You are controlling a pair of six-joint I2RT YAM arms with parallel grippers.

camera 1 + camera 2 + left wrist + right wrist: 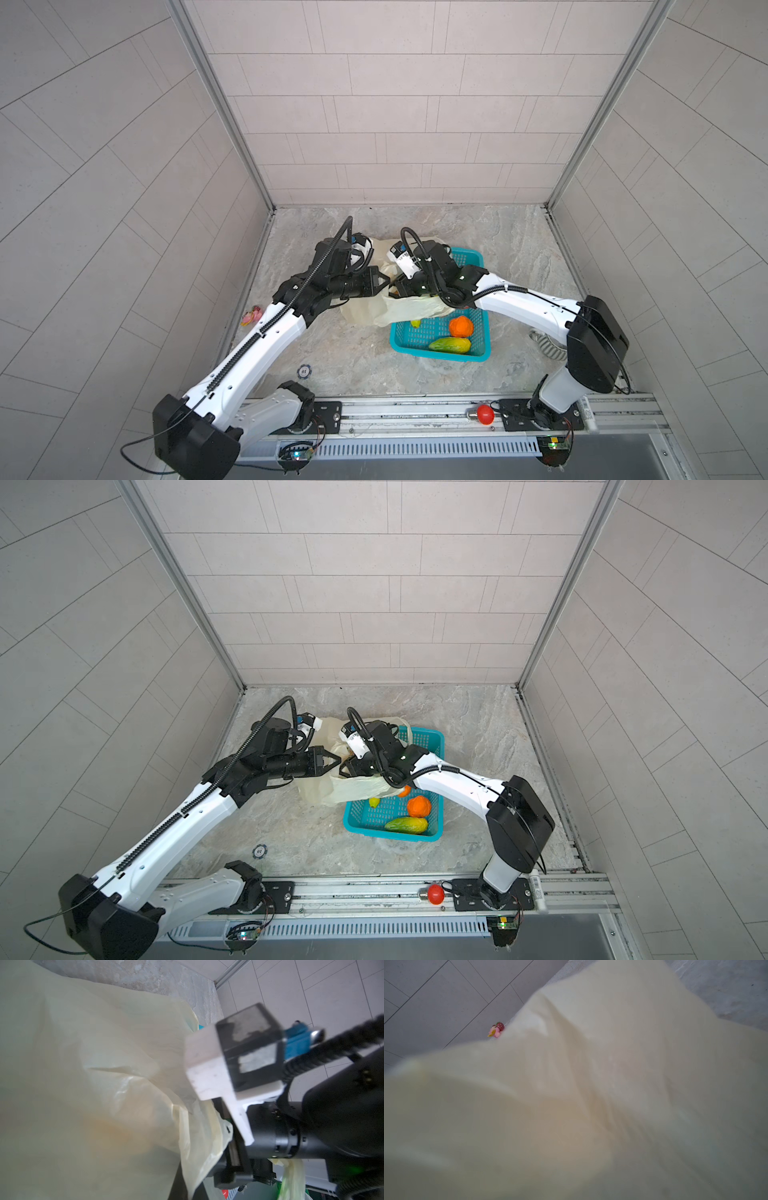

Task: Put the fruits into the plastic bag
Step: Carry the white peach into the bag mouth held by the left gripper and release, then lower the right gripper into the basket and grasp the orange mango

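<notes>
The cream-yellow plastic bag (374,311) (328,791) lies crumpled beside the basket, its mouth lifted between my two grippers. My left gripper (385,284) (336,762) is shut on the bag's rim. My right gripper (397,289) (347,766) faces it at the mouth; bag film hides its jaws. The bag fills the left wrist view (104,1084) and the right wrist view (591,1105). Fruits lie in the teal basket (440,355): an orange one (461,326), a green-yellow mango (450,345) and a small yellow-green one (415,323). Another orange fruit (404,791) peeks out under my right arm.
A pink trinket (251,314) (496,1029) lies by the left wall. A small round chip (304,370) sits on the floor in front. A red knob (484,413) is on the front rail. A striped cloth (548,345) lies under my right arm. Tiled walls close in three sides.
</notes>
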